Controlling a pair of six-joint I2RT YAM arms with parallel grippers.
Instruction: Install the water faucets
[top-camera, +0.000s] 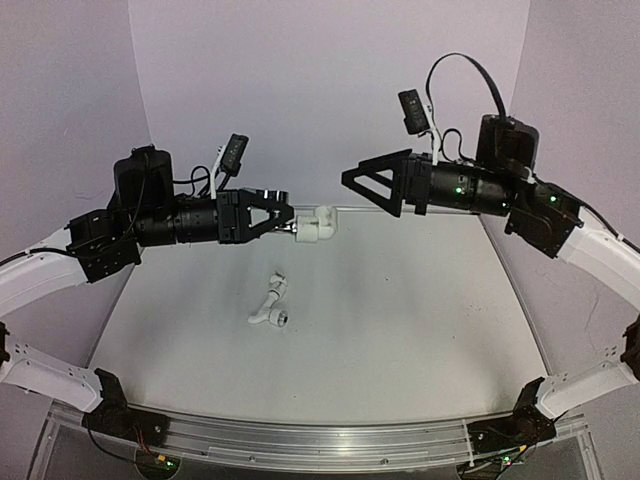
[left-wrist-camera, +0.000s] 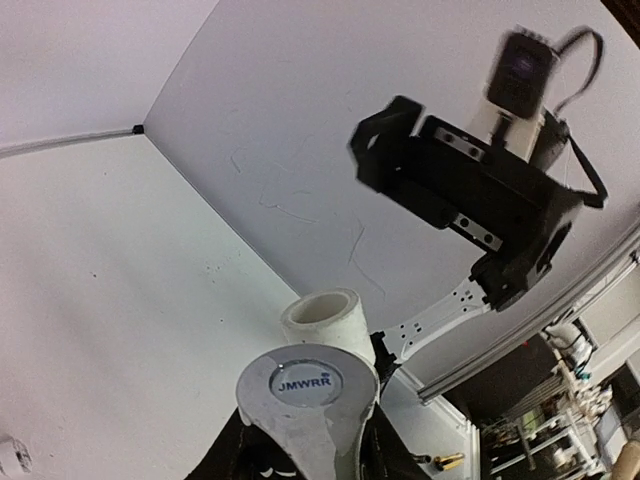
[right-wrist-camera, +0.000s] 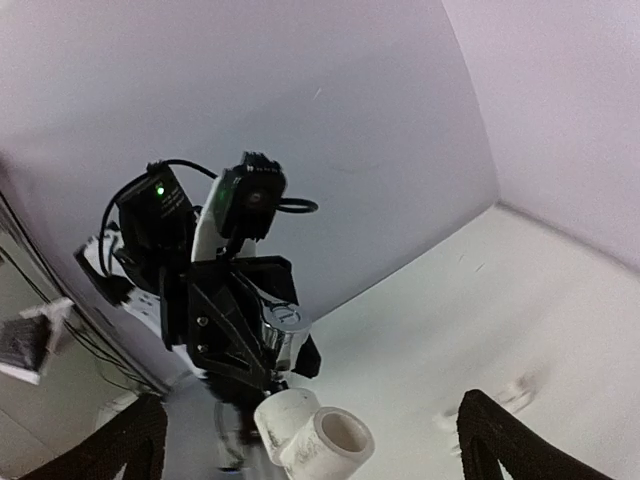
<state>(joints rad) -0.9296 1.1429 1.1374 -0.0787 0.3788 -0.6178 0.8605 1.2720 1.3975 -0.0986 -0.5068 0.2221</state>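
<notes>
Nearest my bases, a long white bent plastic pipe piece with a metal-ringed end (top-camera: 268, 305) is lying on the white tabletop (top-camera: 420, 330). Beyond and above it, my left gripper (top-camera: 285, 222) is clamping narrowly on a small shiny chrome metal tap (left-wrist-camera: 308, 395), raised off the table, with a short white plastic elbow fitting (top-camera: 318, 224) sitting against its outer end. My right gripper (top-camera: 360, 185) is hanging wide, holding nothing, near the elbow but apart from it. Farthest back, a plain lilac wall (top-camera: 300, 80) is standing.

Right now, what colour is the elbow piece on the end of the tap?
White; the elbow fitting shows best in the top view.
</notes>
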